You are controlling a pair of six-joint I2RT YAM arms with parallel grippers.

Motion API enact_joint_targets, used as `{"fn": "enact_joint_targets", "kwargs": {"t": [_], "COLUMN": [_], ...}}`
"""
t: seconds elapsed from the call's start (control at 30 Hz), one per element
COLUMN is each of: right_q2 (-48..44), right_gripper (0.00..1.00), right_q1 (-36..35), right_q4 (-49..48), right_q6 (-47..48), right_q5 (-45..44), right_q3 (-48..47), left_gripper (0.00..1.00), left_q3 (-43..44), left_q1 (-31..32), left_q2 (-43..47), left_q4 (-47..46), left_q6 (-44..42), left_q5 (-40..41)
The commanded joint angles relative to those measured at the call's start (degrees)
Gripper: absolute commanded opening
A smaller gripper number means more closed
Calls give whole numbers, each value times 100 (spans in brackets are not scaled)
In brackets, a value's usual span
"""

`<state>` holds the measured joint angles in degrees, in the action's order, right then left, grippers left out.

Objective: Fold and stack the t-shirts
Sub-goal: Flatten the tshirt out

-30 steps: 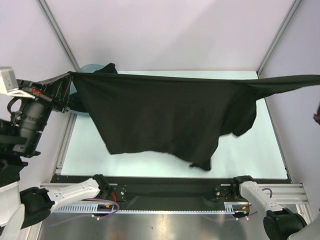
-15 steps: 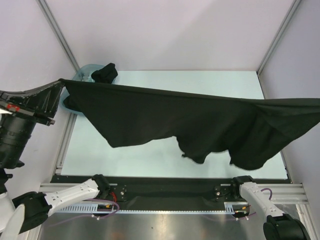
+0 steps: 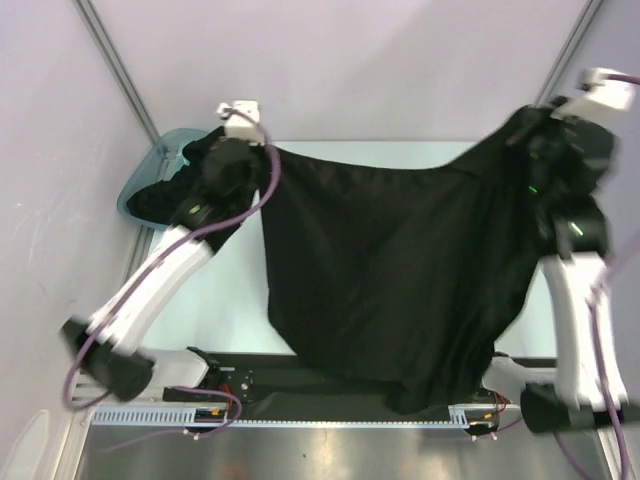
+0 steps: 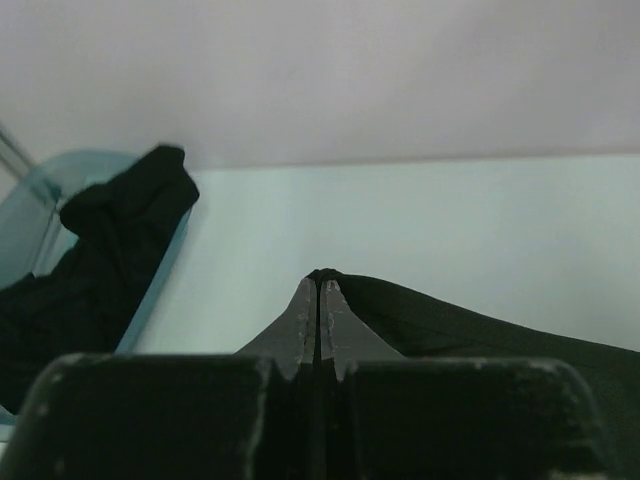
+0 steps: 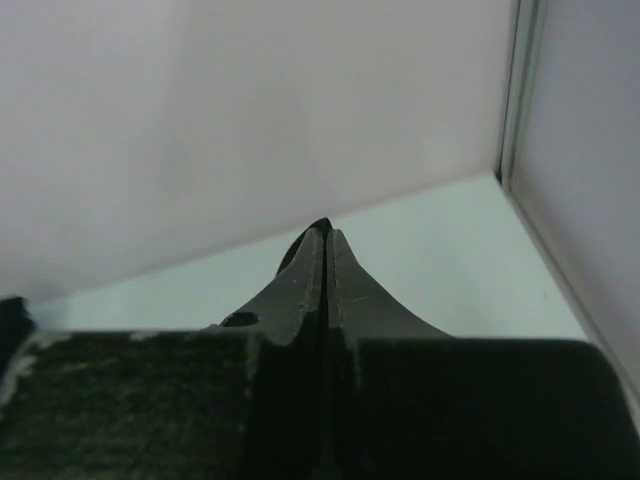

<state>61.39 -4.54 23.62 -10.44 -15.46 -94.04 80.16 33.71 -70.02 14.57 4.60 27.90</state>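
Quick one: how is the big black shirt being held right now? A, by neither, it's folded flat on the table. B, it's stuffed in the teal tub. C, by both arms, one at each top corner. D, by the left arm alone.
C: the t-shirt is spread out between the left jaws and the right jaws, each shut on one of its upper corners.

On my feed, plain lilac walls (image 3: 350,60) and aluminium posts (image 3: 117,70) rise beyond the left tool (image 4: 318,285), enclosing the pale-green bench (image 3: 225,290).
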Motion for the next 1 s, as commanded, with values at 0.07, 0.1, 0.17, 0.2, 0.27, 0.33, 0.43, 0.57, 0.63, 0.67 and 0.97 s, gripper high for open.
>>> {"fn": "enact_joint_targets", "kwargs": {"t": [0.07, 0.1, 0.17, 0.2, 0.27, 0.33, 0.43, 0.57, 0.63, 0.67, 0.97], "right_q2": [1584, 1944, 2919, 3228, 4116, 4634, 5549, 6524, 6745, 6833, 7344], "right_gripper": [0, 0, 0, 0, 0, 0, 0, 0, 0, 0, 0], "right_q1": [734, 761, 814, 823, 857, 902, 981, 1016, 1060, 1069, 1130], "right_q4": [-2535, -2694, -3115, -3213, -3372, -3547, -3531, -3408, -3408, -3408, -2881], "right_q6": [-415, -450, -433, -407, -328, -371, -380, -318, -371, -406, -565], "right_q5": [992, 1141, 1334, 1405, 1493, 1494, 1774, 1880, 1968, 1986, 2117], "right_q3": [1308, 1266, 1117, 872, 520, 124, -594, -1309, -1494, -1651, -2250], "left_gripper": [0, 0, 0, 0, 0, 0, 0, 0, 0, 0, 0], "left_q3": [69, 148, 648, 885, 1351, 1886, 2571, 3250, 3583, 3681, 4209], "left_q1": [-743, -900, -1068, -1208, -1340, -1394, -1482, -1561, -1587, -1613, -1772], "left_q2": [-1913, -2206, -2883, -3495, -4000, -4756, -5572, -6268, -6619, -6734, -7131], "left_q4": [-1622, -1876, -1879, -1809, -1905, -1852, -1756, -1668, -1659, -1659, -1519], "left_q6": [155, 146, 216, 312, 287, 340, 348, 357, 366, 366, 708], "left_q5": [-346, -495, -689, -750, -899, -971, -997, -1120, -1216, -1278, -1410]}}
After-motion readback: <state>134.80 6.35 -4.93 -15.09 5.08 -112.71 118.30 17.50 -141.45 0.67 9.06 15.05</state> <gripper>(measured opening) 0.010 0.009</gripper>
